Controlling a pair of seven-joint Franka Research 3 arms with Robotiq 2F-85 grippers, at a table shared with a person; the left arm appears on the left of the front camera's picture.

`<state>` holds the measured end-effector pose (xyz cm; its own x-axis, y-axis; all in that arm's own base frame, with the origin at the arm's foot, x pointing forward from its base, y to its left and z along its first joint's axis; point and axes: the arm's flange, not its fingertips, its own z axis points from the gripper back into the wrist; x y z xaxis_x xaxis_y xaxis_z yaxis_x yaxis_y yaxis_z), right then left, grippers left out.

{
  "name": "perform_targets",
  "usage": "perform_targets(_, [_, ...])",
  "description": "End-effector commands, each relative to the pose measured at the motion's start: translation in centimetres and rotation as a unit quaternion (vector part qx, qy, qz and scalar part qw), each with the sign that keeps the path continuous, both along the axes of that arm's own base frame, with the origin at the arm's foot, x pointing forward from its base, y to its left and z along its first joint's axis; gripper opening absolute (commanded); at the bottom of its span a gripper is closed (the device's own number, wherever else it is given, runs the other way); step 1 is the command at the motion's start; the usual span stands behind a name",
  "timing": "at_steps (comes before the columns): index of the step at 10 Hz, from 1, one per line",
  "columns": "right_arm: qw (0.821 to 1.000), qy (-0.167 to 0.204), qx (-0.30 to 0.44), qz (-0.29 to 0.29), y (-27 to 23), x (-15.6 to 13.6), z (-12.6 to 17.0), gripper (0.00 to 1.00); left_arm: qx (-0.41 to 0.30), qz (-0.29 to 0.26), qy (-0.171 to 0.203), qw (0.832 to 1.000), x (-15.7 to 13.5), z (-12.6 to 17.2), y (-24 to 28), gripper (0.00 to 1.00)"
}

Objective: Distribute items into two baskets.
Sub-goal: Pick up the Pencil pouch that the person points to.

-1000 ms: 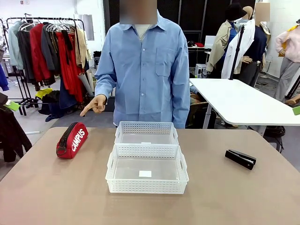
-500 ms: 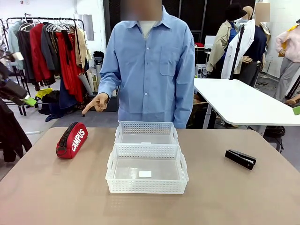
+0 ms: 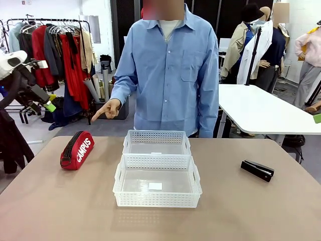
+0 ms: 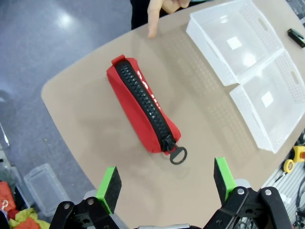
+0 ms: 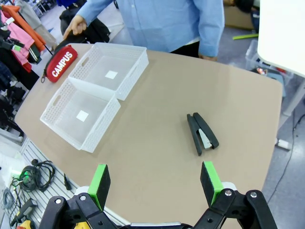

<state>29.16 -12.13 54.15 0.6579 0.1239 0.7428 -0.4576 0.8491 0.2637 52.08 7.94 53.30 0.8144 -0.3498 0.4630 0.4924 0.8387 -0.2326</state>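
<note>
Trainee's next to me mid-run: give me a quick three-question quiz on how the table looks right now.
1. True or false: the red pouch lies inside one of the two baskets.
2. Multiple choice: the black stapler lies A) in a basket, B) on the bare table, to the robot's right of the baskets, C) on top of the pouch.
3. Short answer: how do the jaws of the left gripper and the right gripper stand?

Key: 1 false, it lies on the table, to the robot's left of the baskets. 2 B. 3 open, holding nothing.
</note>
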Motion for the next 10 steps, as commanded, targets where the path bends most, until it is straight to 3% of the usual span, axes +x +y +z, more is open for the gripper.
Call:
perform_targets(1, [1.000, -0.003, 0.008, 0.004, -0.1, -0.1, 0.0, 1.00, 0.016, 0.024, 0.019, 0.999, 2.2, 0.3, -0.7, 1.00])
perform_targets(6, [1.000, -0.003, 0.008, 0.004, -0.1, -0.1, 0.0, 1.00, 0.063, 0.038, 0.063, 0.995, 6.5, -2.0, -3.3, 1.00])
perform_targets(10, [1.000, -0.003, 0.008, 0.004, -0.1, -0.1, 0.0, 1.00, 0.101, 0.042, 0.099, 0.989, 8.3, -4.4, -5.4, 1.00])
